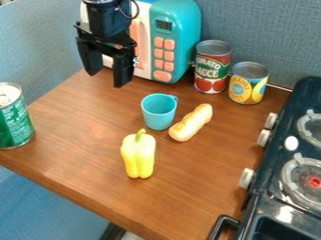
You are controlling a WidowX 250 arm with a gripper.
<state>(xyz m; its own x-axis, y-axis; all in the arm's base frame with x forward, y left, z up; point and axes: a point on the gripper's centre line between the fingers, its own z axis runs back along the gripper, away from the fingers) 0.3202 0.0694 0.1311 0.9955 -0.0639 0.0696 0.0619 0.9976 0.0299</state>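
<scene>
The black gripper (106,77) hangs open in the upper left, in front of the toy microwave, with nothing between its fingers. Below and to its right, a small turquoise cup (158,112) stands upright on the wooden table. A toy bread loaf (191,123) lies just right of the cup, slanting up to the right. In front of the cup is a yellow bell pepper (138,155) with a green stem. The cup is the nearest of these small items to the gripper.
A turquoise and white microwave (171,42) stands at the back. To its right are a tomato sauce can (212,68) and a yellow can (248,84). One green can (12,117) stands at the left edge. A dark toy stove (276,187) borders the wooden table (81,154) on the right.
</scene>
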